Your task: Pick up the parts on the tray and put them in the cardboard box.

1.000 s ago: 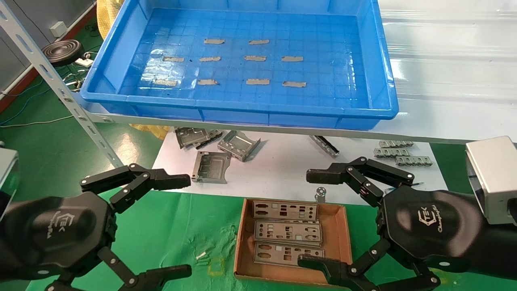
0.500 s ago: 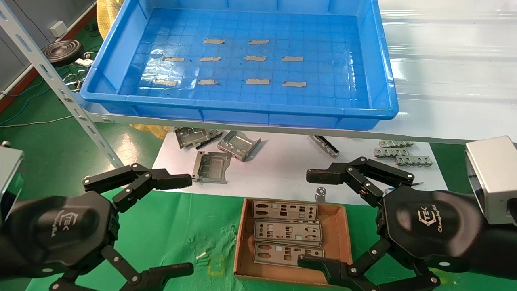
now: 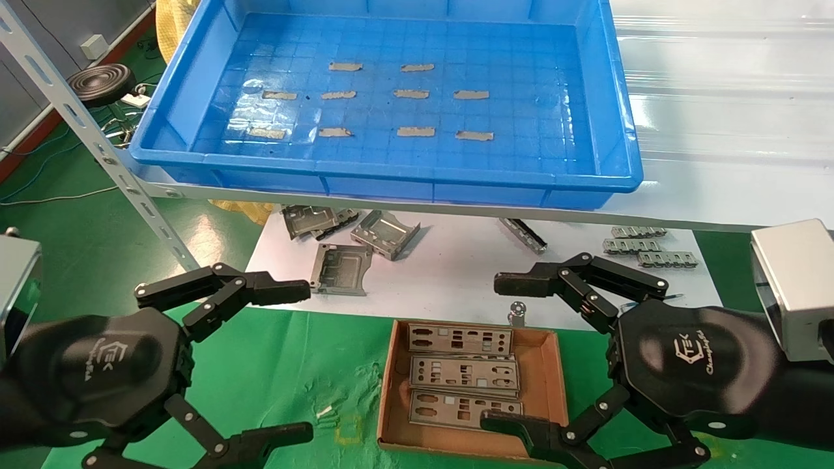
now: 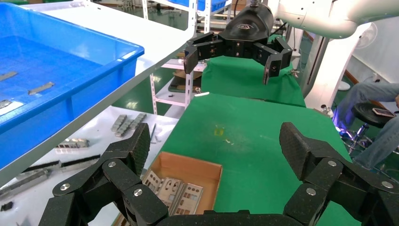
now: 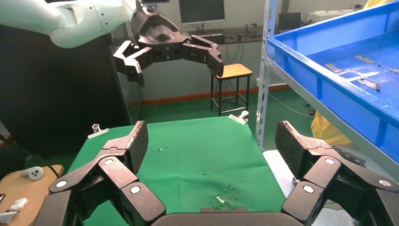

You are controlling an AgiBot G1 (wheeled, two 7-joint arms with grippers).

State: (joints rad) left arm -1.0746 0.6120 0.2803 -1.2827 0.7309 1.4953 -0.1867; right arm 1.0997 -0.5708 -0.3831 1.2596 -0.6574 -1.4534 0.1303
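The blue tray (image 3: 391, 179) stands on the upper shelf and holds only grey tape strips (image 3: 414, 131); no parts lie in it. Three silver parts (image 3: 464, 374) lie side by side in the cardboard box (image 3: 544, 374) on the green cloth. In the left wrist view the parts (image 4: 171, 193) show inside the box (image 4: 207, 165). My left gripper (image 3: 296, 361) hovers open and empty, left of the box. My right gripper (image 3: 503, 353) hangs open and empty over the box's right side. Each wrist view shows its own gripper open (image 4: 216, 146) (image 5: 211, 141).
Bent grey brackets (image 3: 342, 267) (image 3: 384, 233) lie on a white sheet behind the box, below the shelf. Small metal strips (image 3: 642, 246) sit at the back right, and a small round ring (image 3: 517, 309) lies just behind the box. A slanted shelf upright (image 3: 98, 143) stands at the left.
My left gripper has barely moved. The right gripper, the box and the parts have not moved.
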